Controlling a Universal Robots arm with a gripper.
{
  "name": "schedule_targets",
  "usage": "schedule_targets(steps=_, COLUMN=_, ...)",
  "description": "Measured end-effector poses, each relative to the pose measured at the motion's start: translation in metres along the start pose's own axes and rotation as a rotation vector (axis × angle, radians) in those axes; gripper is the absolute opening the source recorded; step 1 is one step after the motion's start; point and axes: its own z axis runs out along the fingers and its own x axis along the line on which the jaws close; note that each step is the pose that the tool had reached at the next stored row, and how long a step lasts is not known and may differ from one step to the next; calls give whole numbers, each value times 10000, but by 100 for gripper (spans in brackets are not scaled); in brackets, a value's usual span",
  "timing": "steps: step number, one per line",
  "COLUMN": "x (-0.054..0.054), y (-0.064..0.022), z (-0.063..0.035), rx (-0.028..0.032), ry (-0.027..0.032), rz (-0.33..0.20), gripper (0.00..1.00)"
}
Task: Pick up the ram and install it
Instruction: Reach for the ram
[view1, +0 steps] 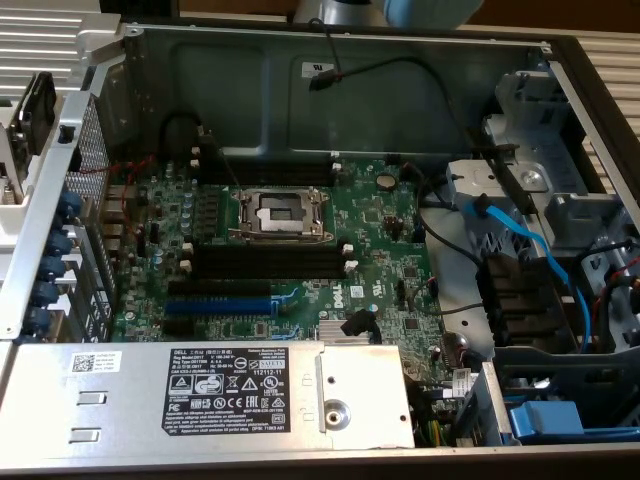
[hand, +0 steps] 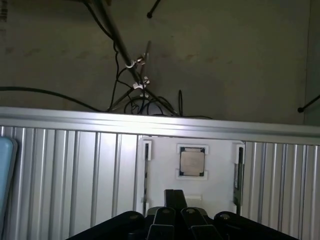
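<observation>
Shut tight with nothing seen between its fingers (hand: 162, 217), my claw (hand: 176, 212) hangs near the white tray (hand: 215, 170), where the ram (hand: 239, 172) stands on edge, presumably for easy pinching.

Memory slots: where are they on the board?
In the exterior view's left half, the black memory slots run in two banks on the motherboard, one on each side of the CPU socket; one bank lies between the socket and the blue expansion slot.
</observation>
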Motion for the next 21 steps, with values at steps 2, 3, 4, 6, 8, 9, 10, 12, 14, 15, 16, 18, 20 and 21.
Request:
schedule_targets(steps=2, x=8, y=-1, z=8, rx=74, ry=6, rz=-7, gripper=10)
schedule_targets(steps=3, x=10, y=-2, z=14, rx=111, ry=10, rz=-10, gripper=10)
schedule_targets(steps=4, x=14, y=-7, z=19, rx=137, ry=13, rz=-17, gripper=10)
schedule_targets(steps=6, x=23, y=-19, z=31, rx=168, ry=14, rz=-25, gripper=10)
schedule_targets(steps=8, x=39, y=-36, z=39, rx=180, ry=15, rz=-29, gripper=10)
schedule_targets(steps=9, x=48, y=-50, z=41, rx=180, ry=15, rz=-32, gripper=10)
schedule_targets(steps=10, x=59, y=-71, z=43, rx=181, ry=15, rz=-34, gripper=10)
schedule_targets(steps=12, x=78, y=-115, z=46, rx=181, ry=15, rz=-37, gripper=10)
schedule_targets(steps=14, x=95, y=-154, z=52, rx=182, ry=15, rz=-40, gripper=10)
schedule_targets(steps=15, x=100, y=-173, z=56, rx=180, ry=15, rz=-42, gripper=10)
schedule_targets(steps=16, x=103, y=-189, z=63, rx=180, ry=16, rz=-45, gripper=10)
schedule_targets(steps=18, x=104, y=-209, z=86, rx=181, ry=15, rz=-47, gripper=10)
schedule_targets(steps=20, x=105, y=-221, z=110, rx=183, ry=15, rz=-49, gripper=10)
schedule_targets(steps=21, x=106, y=-227, z=120, rx=182, ry=15, rz=-51, gripper=10)
